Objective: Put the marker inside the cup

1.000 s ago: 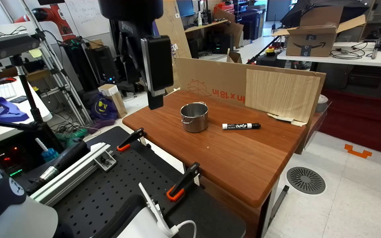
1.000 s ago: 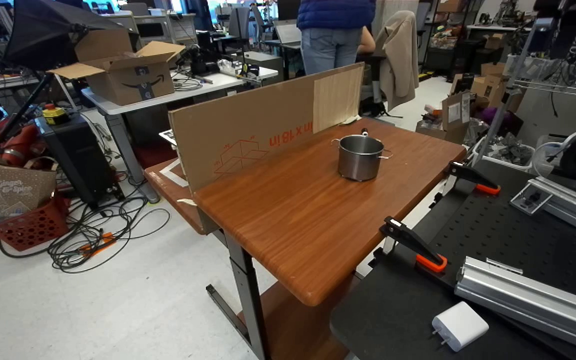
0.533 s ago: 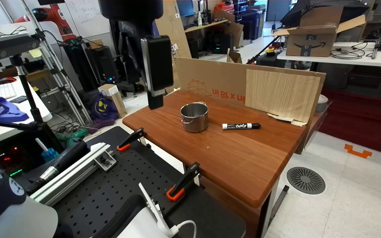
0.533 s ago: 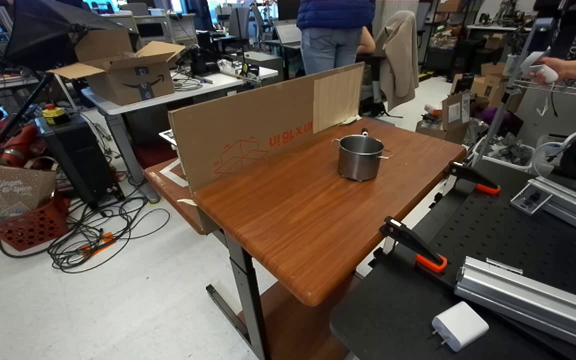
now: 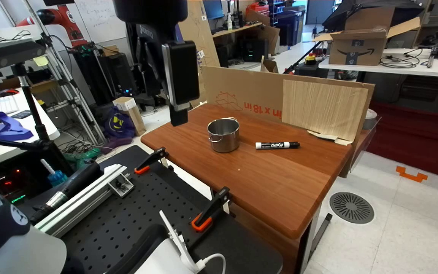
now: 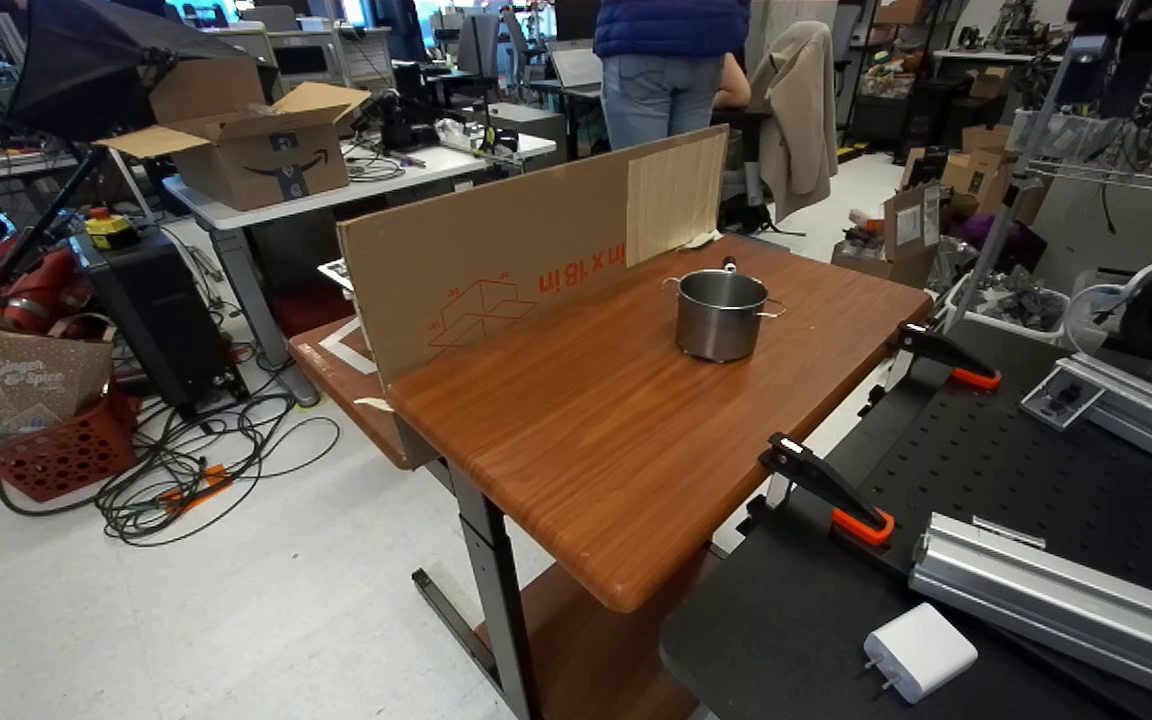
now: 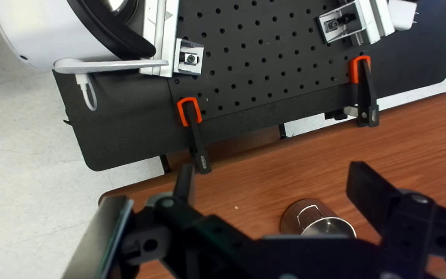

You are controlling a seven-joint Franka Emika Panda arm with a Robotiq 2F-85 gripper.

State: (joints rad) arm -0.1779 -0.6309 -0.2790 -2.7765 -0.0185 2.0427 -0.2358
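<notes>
The claw [image 7: 271, 174] hangs above the level of the worktop [image 5: 272, 186] and points downward. Its fingers [image 7: 368, 190] are spread wide, with a broad gap between them. From where I stand, the claw is well apart from both the cup [image 5: 224, 140] and the marker [image 5: 277, 145].

The marker lies on its side on the worktop, outside the cup. Its white end faces the cup; its black cap points away. A strip of bare worktop separates the two. In an exterior view I see only a short portion of the marker beyond the cup's rim; the cup hides the remainder.

The cup is grey metal, wire-handled on two opposite sides, and stands upright, mouth up. In the wrist view it appears between the fingers, and the claw's body covers part of it.

A cardboard panel [image 5: 242, 85] stands upright along one long edge of the worktop. A wood-grain sheet [image 5: 325, 108] covers one end of its face. At the opposite edge, two orange-and-black clamps [image 6: 826, 485] reach from a partly perforated black base [image 7: 130, 128] toward the worktop. A white power adapter [image 6: 921, 650] lies on the base, near an aluminium rail [image 6: 1056, 590].
</notes>
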